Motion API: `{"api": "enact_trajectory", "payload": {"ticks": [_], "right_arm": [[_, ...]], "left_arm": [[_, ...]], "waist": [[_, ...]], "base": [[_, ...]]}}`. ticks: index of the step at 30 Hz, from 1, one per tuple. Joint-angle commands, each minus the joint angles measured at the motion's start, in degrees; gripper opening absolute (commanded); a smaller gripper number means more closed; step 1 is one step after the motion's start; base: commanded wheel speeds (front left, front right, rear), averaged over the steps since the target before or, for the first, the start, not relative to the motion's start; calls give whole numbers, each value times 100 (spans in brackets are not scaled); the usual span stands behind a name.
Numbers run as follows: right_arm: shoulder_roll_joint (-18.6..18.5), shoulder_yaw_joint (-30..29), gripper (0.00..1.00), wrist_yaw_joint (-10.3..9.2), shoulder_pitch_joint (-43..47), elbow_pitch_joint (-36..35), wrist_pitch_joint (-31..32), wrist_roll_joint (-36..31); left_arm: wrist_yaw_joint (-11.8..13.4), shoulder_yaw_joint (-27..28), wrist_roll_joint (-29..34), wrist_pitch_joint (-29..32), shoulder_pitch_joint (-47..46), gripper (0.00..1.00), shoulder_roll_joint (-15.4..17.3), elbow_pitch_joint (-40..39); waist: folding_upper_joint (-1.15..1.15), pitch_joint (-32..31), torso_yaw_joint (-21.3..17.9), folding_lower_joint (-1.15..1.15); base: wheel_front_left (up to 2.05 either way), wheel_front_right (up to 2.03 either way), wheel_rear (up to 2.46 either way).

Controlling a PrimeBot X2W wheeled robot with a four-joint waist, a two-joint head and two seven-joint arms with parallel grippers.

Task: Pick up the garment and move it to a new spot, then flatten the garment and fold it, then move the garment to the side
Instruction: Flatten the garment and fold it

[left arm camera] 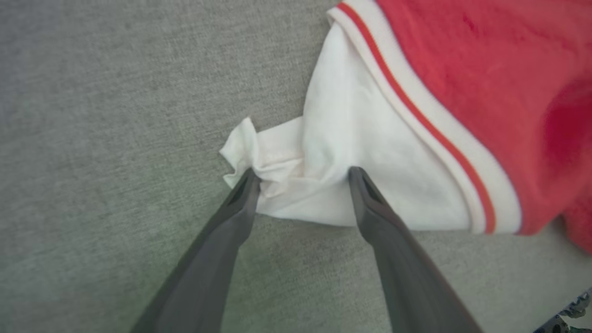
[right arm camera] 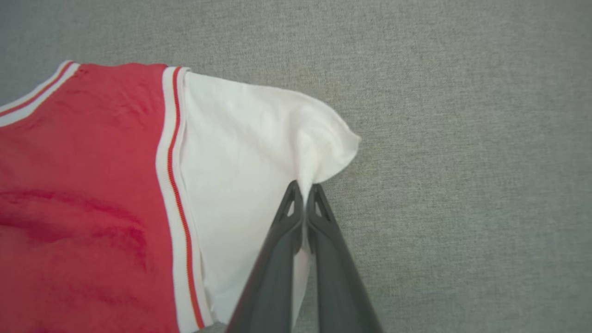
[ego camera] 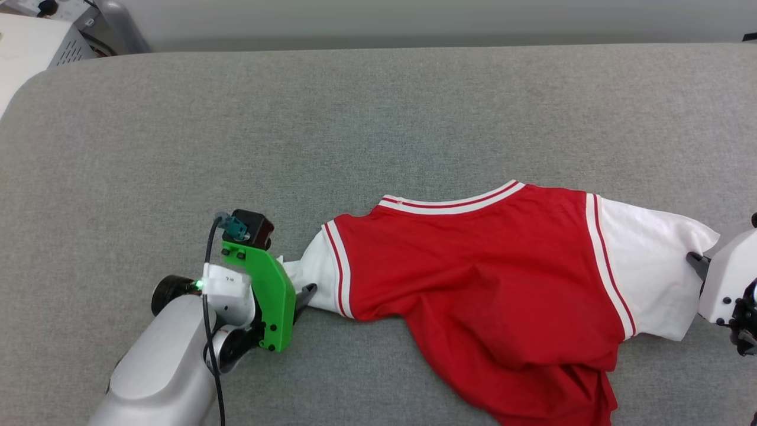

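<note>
The garment (ego camera: 491, 266) lies on the grey surface with its plain red side up and its striped collar toward the far edge. My left gripper (ego camera: 300, 291) is at the garment's left white sleeve (left arm camera: 351, 152). In the left wrist view this gripper (left arm camera: 304, 178) is open, and its fingertips (left arm camera: 249, 185) straddle the crumpled sleeve end without pinching it. My right gripper (ego camera: 698, 263) is at the other white sleeve (right arm camera: 249, 152). In the right wrist view it (right arm camera: 303, 196) is shut on a raised fold of that sleeve's edge. The garment's lower red part bunches toward the head view's bottom edge.
The grey padded table (ego camera: 355, 118) stretches wide behind and to the left of the garment, with a rounded corner at the far left. A white equipment box (ego camera: 35, 41) stands beyond that corner. My left arm's pale forearm (ego camera: 159, 367) rises from the lower left.
</note>
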Motion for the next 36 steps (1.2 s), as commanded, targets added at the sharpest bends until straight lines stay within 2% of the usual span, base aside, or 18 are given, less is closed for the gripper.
{"api": "enact_trajectory", "payload": {"ticks": [1,5,7,10,14,18,19,20,25,26,29,36], "right_arm": [[24,9,0,-4,67,-10,-34,30],[0,28,0,-4,116,6,-46,90],[-4,66,0,-4,114,13,-64,106],[2,124,0,-4,110,34,-99,144],[-51,283,0,-4,98,-42,-389,233],[-140,428,0,-4,89,-26,-714,280],[-180,469,0,-4,64,-20,-814,257],[-240,545,0,-4,-41,74,-1006,198],[-318,736,0,-4,-397,342,-1383,14],[-352,828,0,-4,-597,495,-1514,-58],[-379,1020,0,-4,-998,737,-1700,-140],[-428,1455,0,-4,-2493,1513,-2236,-235]], "left_arm": [[-45,-136,10,168,-24,100,-25,187],[-141,-558,67,759,-76,100,-103,534],[-176,-659,37,903,-102,0,-130,612],[-196,-729,63,904,-157,0,-130,678],[-87,-599,127,438,-251,0,-141,683],[153,-452,281,-153,-355,0,-145,697],[241,-389,332,-368,-401,0,-144,677],[435,-254,439,-807,-538,0,-139,692],[691,141,392,-1448,-856,0,-117,746],[764,306,375,-1728,-1029,0,-98,773],[794,481,401,-2137,-1336,0,-47,860],[678,687,523,-2724,-2422,0,92,1385]], "waist": [[0,66,-25,0],[0,90,-8,0],[0,85,-17,0],[0,47,-11,0],[0,-77,20,0],[0,-281,63,0],[0,-338,74,0],[0,-515,99,0],[0,-815,86,0],[0,-875,73,0],[0,-916,15,0],[0,-644,-153,0]], "base": [[0,0,0],[0,0,0],[0,0,0],[0,0,0],[0,0,0],[0,0,0],[0,0,0],[0,0,0],[0,0,0],[0,0,0],[0,0,0],[0,0,0]]}}
